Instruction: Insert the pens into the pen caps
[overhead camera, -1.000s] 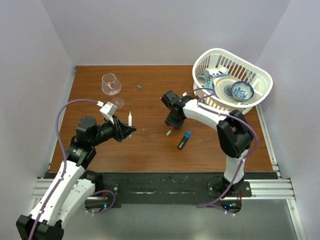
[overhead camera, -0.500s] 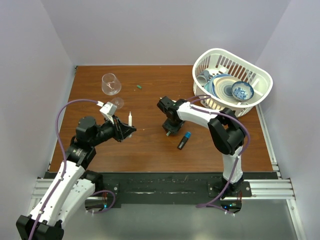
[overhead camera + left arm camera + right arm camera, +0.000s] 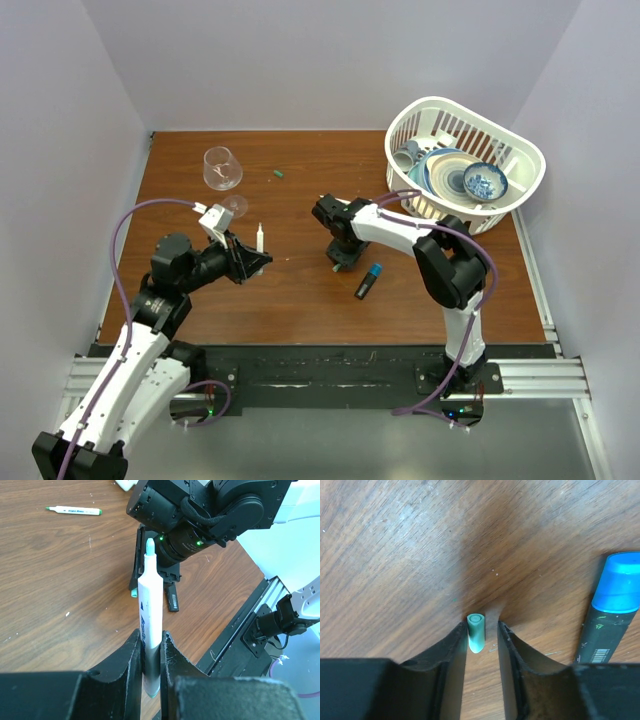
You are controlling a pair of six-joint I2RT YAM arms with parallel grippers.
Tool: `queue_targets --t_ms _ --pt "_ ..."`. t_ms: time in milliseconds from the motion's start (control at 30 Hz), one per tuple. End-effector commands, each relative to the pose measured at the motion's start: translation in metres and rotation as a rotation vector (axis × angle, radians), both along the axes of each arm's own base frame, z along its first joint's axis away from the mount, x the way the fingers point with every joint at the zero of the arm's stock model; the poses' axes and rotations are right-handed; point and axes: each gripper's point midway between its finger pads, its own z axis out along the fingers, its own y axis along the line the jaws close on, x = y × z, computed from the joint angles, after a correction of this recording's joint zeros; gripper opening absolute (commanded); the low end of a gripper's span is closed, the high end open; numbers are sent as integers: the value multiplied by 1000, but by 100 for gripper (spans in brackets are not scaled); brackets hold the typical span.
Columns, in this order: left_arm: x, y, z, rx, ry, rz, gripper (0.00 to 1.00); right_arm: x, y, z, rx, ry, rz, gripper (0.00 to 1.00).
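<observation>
My left gripper (image 3: 252,262) is shut on a thin white pen (image 3: 259,239) and holds it upright above the table; in the left wrist view the pen (image 3: 150,595) stands between the fingers (image 3: 131,655). My right gripper (image 3: 342,257) is low on the table and open, its jaws either side of a small green cap (image 3: 476,633) that lies against the left finger (image 3: 451,652). The black marker (image 3: 366,284) with its blue cap (image 3: 619,581) lies just right of it. A second green cap (image 3: 277,173) lies at the back. A second white pen (image 3: 74,510) lies on the table.
A wine glass (image 3: 222,167) stands at the back left, near my left arm. A white basket (image 3: 520,150) of dishes stands at the back right. Black rails run along the table's near edge (image 3: 320,360).
My right gripper has moved down over the green cap, which was in plain view on the table a second ago. My left arm and its pen have not moved.
</observation>
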Motion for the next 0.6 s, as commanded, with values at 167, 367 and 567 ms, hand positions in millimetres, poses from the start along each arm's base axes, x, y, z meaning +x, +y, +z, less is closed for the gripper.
queue_targets --t_ms 167,367,567 --pt "3 -2 16 -28 -50 1 0 -3 -21 -25 -103 -12 29 16" --pt "2 -7 18 -49 -7 -21 0 -10 -21 -23 -54 -59 138 2" --pt "-4 -15 0 -110 87 -46 0 -15 -22 -2 23 -176 271 0"
